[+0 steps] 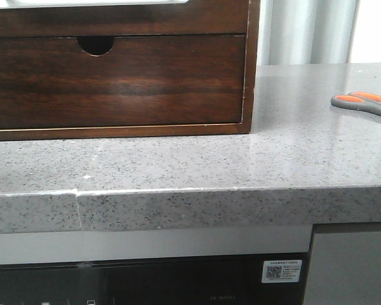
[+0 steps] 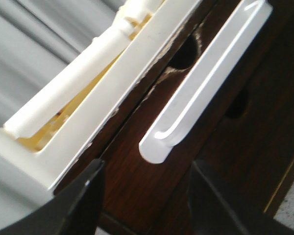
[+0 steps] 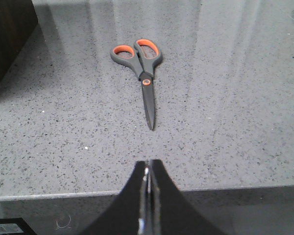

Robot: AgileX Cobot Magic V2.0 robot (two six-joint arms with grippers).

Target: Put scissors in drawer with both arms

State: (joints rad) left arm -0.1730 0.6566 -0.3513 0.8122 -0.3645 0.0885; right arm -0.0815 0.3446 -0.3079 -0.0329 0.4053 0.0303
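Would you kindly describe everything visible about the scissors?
The scissors are small, with grey plastic-looking handles, orange linings in both finger loops, an orange pivot and dark blades. The blades are closed. They lie flat on the speckled grey countertop, well to the right of the wooden cabinet, their tips pointing toward the shut right gripper. Nothing but the countertop touches them.

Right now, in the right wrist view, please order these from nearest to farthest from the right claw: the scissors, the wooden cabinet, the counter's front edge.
1. Counter's front edge: right by the shut right claw.
2. Scissors: straight ahead on the counter, blade tips pointing back toward the claw.
3. Wooden cabinet: farthest, off to the robot's left.
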